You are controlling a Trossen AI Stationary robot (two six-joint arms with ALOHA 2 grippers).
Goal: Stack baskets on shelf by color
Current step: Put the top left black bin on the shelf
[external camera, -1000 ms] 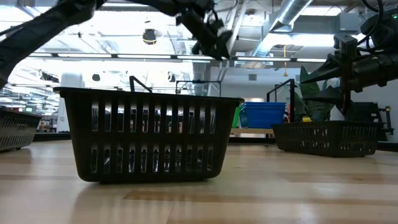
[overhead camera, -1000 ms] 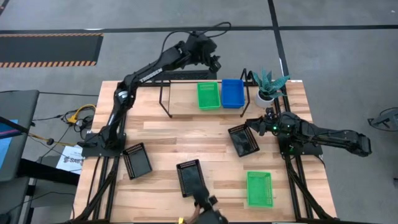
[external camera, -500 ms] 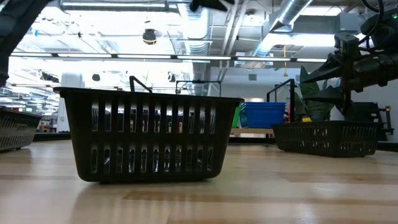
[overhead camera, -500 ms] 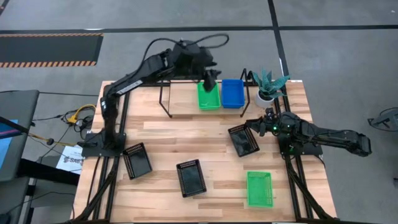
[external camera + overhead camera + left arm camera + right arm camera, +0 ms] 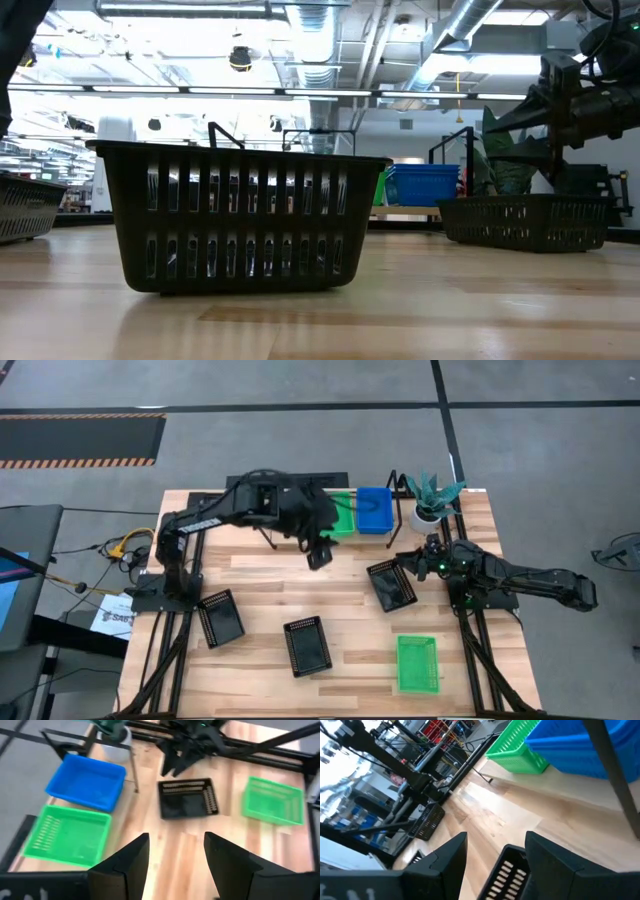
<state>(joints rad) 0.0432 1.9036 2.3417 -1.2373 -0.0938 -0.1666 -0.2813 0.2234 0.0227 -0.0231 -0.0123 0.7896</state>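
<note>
- Spanning most of the high view, the table (image 5: 260, 575) carries everything else; its light wood is bare in the middle.
- Left arm (image 5: 215, 515) reaches from the left edge toward the centre, its gripper (image 5: 319, 554) above bare wood just in front of the shelf, fingers (image 5: 122, 865) spread apart and holding nothing.
- Right arm (image 5: 530, 580) lies along the right side, its gripper (image 5: 405, 563) at the right end of a black basket (image 5: 391, 584); its fingers (image 5: 445, 862) are parted, above the basket, with nothing between them.
- Shelf (image 5: 375, 535) stands along the far edge, partly hidden by the left arm.
- On the shelf sit a green basket (image 5: 344, 520), half covered by the arm, and a blue basket (image 5: 374, 510) touching it on its right.
- Another green basket (image 5: 417, 663) lies on the table at the near right, well apart from the others.
- A second black basket (image 5: 307, 646) sits near the front centre; it fills the low view.
- A third black basket (image 5: 220, 617) sits at the near left, beside the left arm's base.
- Plant pot (image 5: 428, 512) stands at the far right, just beside the blue basket.
</note>
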